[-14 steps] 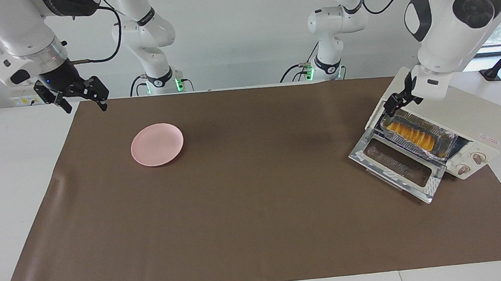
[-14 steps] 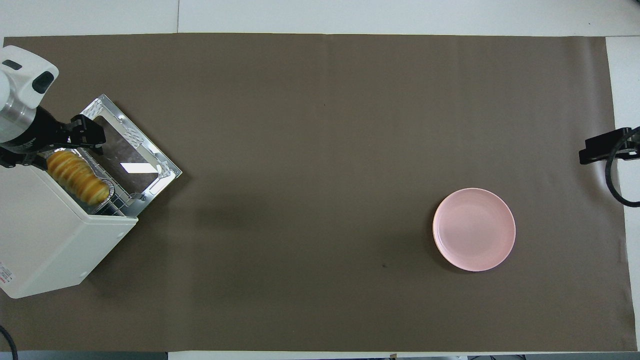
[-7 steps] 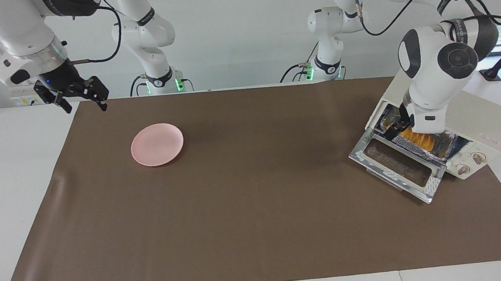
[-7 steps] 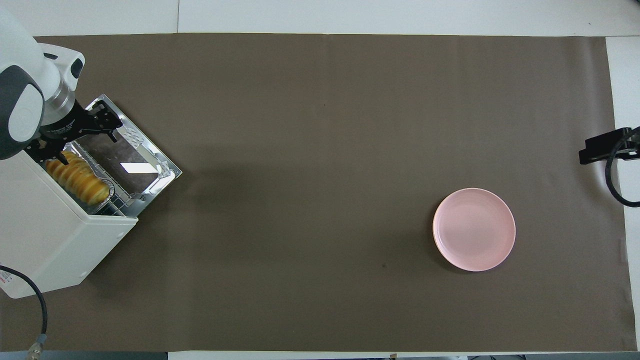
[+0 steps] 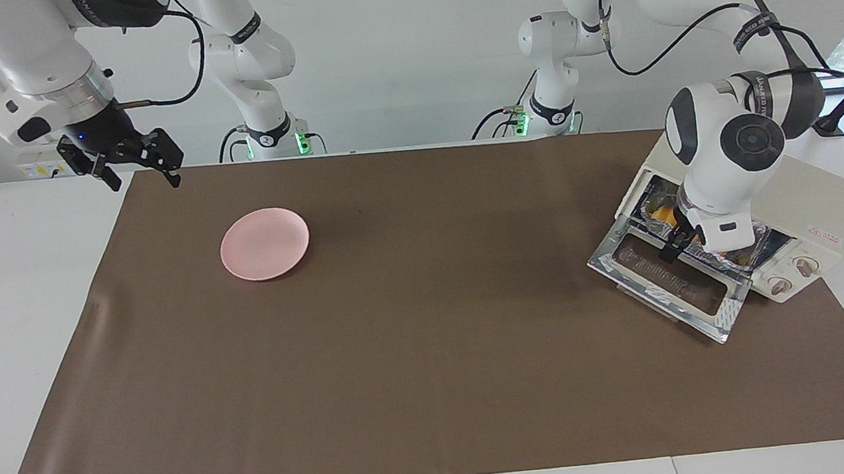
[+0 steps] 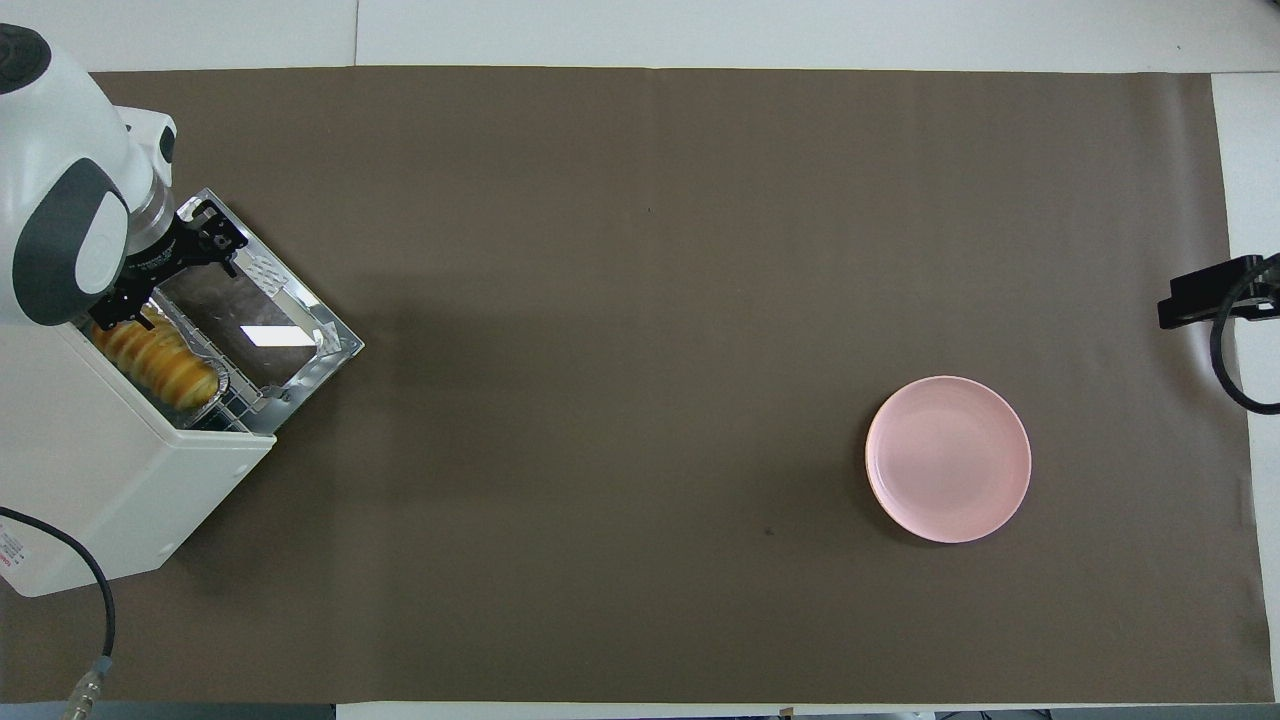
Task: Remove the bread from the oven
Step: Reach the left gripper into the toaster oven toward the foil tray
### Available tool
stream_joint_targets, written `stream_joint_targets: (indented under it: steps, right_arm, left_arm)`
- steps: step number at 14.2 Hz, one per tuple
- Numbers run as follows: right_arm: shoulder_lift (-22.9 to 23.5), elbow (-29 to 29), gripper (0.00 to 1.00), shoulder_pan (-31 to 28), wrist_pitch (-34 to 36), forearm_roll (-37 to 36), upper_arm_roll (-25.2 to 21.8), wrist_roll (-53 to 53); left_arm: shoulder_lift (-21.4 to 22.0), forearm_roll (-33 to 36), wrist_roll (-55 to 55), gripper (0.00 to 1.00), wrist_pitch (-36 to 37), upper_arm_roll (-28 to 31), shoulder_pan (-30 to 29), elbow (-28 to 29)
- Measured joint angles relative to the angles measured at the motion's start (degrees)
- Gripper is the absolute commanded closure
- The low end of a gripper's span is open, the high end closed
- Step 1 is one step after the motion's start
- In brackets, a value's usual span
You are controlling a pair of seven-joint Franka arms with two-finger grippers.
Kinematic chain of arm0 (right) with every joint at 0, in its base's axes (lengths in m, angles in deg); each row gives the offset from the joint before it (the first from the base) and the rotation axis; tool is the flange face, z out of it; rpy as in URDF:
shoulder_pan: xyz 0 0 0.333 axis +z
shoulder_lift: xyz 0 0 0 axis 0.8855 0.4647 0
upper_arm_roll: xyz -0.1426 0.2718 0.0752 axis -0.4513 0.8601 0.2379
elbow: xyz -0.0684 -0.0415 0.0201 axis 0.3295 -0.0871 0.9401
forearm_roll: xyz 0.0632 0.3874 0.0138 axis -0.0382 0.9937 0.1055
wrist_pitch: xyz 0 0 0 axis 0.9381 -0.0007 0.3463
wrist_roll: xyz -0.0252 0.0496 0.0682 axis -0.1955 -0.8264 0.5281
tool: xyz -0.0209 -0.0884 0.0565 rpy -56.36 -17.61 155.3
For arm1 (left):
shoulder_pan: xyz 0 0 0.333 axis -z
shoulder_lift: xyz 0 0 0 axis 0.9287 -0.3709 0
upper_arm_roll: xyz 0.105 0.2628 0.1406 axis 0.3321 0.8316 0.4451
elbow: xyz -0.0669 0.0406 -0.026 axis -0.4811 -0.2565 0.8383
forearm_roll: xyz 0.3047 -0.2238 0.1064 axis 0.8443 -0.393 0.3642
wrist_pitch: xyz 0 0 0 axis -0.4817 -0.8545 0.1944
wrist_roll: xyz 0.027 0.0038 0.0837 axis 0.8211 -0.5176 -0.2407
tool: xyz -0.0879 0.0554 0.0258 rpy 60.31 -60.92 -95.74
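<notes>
The cream oven stands at the left arm's end of the table with its glass door folded down flat. The ridged golden bread lies in a foil tray on the rack in the oven's mouth. In the facing view only one end of the bread shows past the arm. My left gripper is open and low at the oven's mouth, with one finger over the door and the other by the bread's end. It holds nothing. My right gripper is open, empty and waits raised.
A pink plate sits on the brown mat toward the right arm's end; it also shows in the overhead view. The oven's two knobs face away from the robots. A black cable trails by the oven.
My left gripper has come down from above the oven's end to its mouth, and the wrist has turned so the fingers span the tray. The right arm has not moved.
</notes>
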Motion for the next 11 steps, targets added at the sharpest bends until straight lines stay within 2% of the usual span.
stream_joint_targets:
  steps: [11]
  right_arm:
    - [0.00,0.00,0.00,0.00,0.00,0.00,0.00,0.00]
  left_arm:
    - [0.19,3.16,0.00,0.00,-5.73,0.03,-0.94,5.81]
